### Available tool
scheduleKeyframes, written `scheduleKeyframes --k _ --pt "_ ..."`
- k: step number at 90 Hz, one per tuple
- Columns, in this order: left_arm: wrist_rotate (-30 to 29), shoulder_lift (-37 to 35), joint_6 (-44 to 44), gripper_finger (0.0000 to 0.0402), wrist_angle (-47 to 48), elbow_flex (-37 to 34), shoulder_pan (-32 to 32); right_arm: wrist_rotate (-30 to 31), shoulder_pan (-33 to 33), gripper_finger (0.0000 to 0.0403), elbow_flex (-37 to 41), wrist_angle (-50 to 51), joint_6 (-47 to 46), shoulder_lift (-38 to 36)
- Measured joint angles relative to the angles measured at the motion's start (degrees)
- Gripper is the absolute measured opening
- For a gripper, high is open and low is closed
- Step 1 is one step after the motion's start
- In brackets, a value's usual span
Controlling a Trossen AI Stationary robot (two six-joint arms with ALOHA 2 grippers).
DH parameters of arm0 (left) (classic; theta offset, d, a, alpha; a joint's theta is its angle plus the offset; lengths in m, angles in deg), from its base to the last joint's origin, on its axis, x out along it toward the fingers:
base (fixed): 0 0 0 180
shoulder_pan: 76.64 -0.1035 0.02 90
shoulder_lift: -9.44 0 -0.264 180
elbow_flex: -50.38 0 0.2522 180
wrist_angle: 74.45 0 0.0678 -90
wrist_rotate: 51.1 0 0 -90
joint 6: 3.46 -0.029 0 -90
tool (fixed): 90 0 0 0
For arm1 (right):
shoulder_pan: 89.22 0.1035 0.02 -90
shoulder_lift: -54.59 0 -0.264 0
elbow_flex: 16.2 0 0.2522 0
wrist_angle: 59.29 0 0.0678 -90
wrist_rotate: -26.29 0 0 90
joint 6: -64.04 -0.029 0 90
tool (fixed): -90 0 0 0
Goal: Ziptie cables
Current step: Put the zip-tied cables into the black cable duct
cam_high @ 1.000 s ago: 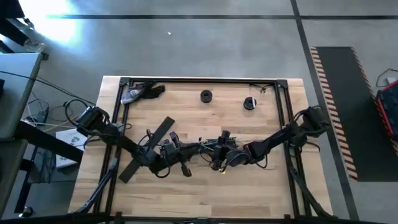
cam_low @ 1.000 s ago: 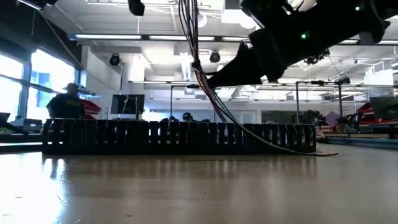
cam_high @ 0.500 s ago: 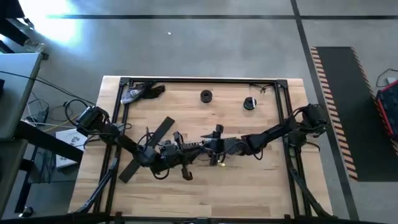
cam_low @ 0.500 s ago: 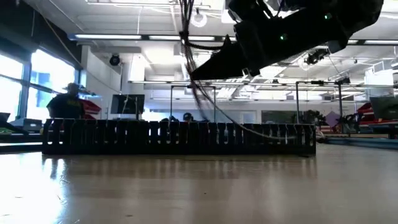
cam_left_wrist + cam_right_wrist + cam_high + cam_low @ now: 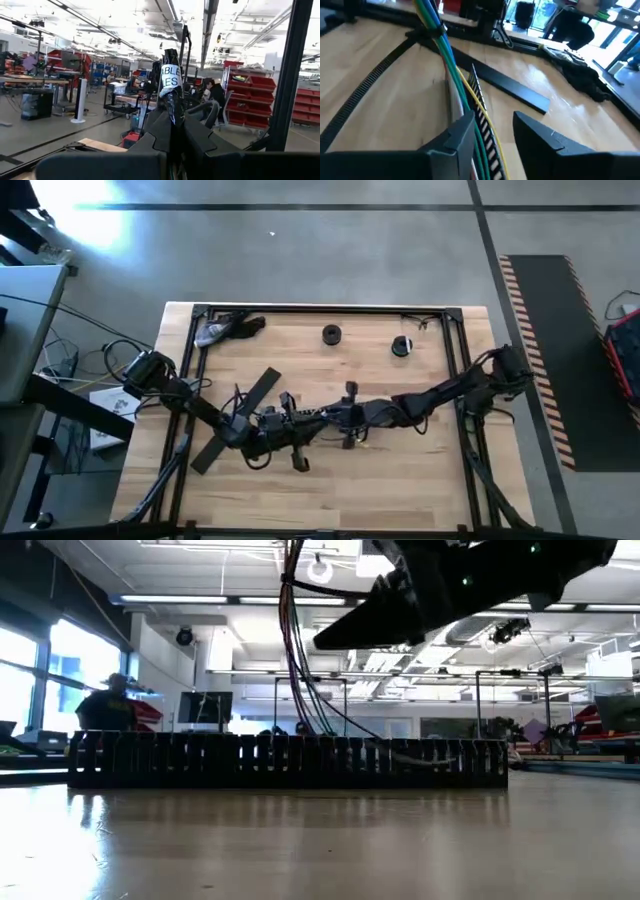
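At mid-table, right gripper [image 5: 492, 132] parted beside the cables [image 5: 451, 65], left gripper [image 5: 172, 127] clamped on them.

The cables [image 5: 451, 70], a thin bundle of blue, green, yellow and white strands, rise steeply off the table, their lower ends apparently trailing along it.

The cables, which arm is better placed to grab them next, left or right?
Probably the right. The right gripper is open, with the cables running past its finger above the slotted channel. The left gripper already holds the bundle's labelled end upright.
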Motion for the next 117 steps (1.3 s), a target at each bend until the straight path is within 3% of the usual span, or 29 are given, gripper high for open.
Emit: scheduleKeyframes --k 22,42,49,59,73,82,89,100,117 --pt "2.0 0.0 1.6 0.0005 0.0 0.0 -1.3 -4.7 1.1 0.0258 0.0 -2.7 -2.5 -1.1" --pt "3.0 0.0 3.0 0.0005 0.0 0.0 -2.8 -6.6 1.5 0.0282 0.0 -13.6 -3.1 5.4" --pt "3.3 0.0 3.6 0.0005 0.0 0.0 -3.0 -5.6 2.2 0.0280 0.0 -16.5 -2.9 7.5" --pt "4.0 0.0 4.1 0.0005 0.0 0.0 -3.0 1.3 3.1 0.0275 -1.3 -19.3 -2.9 10.6" --pt "4.3 0.0 4.7 0.0005 0.0 0.0 -3.0 3.4 3.2 0.0265 -7.3 -19.5 -1.9 15.2" --pt "4.3 0.0 4.7 0.0005 -0.1 0.0 -2.9 9.9 3.3 0.0250 -11.9 -17.2 -1.9 17.6" --pt "4.1 0.0 4.1 0.0005 -0.1 0.0 -2.5 17.4 3.6 0.0232 -14.8 -13.2 -2.1 18.4" --pt "0.8 0.0 0.1 0.0005 -1.4 0.0 -0.5 24.4 4.8 0.0190 -16.6 -9.3 -1.8 18.5" --pt "0.4 0.0 -3.0 0.0005 -5.1 0.0 1.3 35.0 6.6 0.0111 -16.7 -4.8 3.8 17.1"
